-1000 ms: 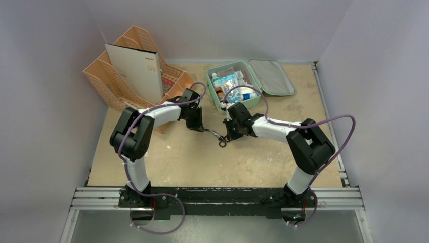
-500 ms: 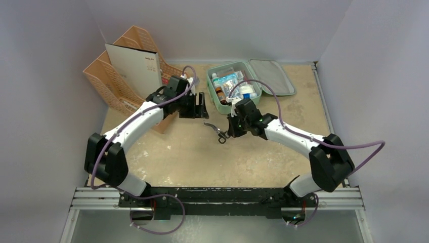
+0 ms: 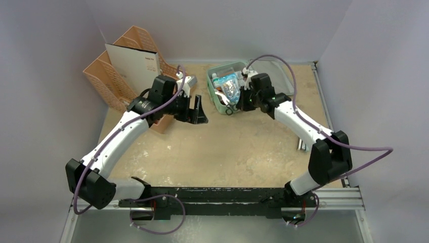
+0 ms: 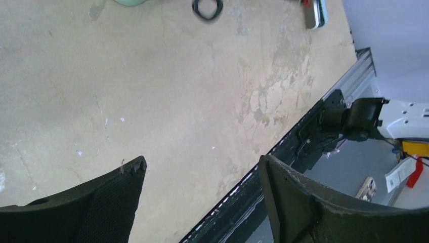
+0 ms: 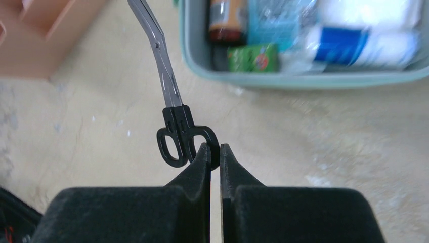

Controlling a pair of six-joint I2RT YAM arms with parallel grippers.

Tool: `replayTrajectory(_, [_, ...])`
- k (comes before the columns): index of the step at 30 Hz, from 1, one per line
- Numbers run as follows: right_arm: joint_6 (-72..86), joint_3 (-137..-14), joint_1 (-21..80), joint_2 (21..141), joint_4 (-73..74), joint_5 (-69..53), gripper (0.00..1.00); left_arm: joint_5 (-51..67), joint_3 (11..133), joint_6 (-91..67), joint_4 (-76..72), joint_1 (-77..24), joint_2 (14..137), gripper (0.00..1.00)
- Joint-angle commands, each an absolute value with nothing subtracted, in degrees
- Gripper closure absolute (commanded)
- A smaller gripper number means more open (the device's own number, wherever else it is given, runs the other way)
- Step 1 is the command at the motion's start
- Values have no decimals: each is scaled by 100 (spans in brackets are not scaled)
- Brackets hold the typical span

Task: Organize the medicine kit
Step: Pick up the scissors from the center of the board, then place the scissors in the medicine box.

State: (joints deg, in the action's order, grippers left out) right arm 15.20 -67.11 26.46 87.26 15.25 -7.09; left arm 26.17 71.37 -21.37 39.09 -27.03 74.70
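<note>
The mint-green medicine kit [image 3: 216,76] lies open at the back of the table, with a bottle, packets and a blue-and-white tube [image 5: 354,46] inside. The right arm hides much of its grey-lined lid [image 3: 283,71]. My right gripper [image 3: 237,105] hangs at the kit's front wall [image 5: 303,79], shut on one black handle ring of a pair of scissors [image 5: 174,129]. Their steel blades point away from the right gripper [image 5: 215,152], up and to the left. My left gripper [image 3: 196,110] stands open and empty beside the organizer. In the left wrist view, bare table shows between its fingers [image 4: 114,195].
A peach plastic organizer [image 3: 109,76] holding a white booklet [image 3: 134,68] stands at the back left, close to the left arm. A small flat object [image 3: 302,144] lies by the table's right edge. The black base rail [image 3: 217,195] runs along the near edge.
The left gripper let go of the scissors' blades, opened and rose well above the table. The right gripper carried the scissors from mid-table up to the kit's front edge.
</note>
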Motion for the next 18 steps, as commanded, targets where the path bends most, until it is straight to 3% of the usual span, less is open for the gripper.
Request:
replayTrajectory(1, [1530, -7556, 2256, 9092, 1636, -706, 100, 2662, 7032, -1456, 4218, -2689, 7262, 19])
replayTrajectory(11, [1615, -9402, 1626, 10629, 1687, -449, 100, 2221, 6244, -877, 4165, -2687, 7147, 18])
replayTrajectory(18, [1890, -10023, 1484, 11432, 1580, -352, 100, 2311, 6180, -888, 4122, -2689, 7040, 15])
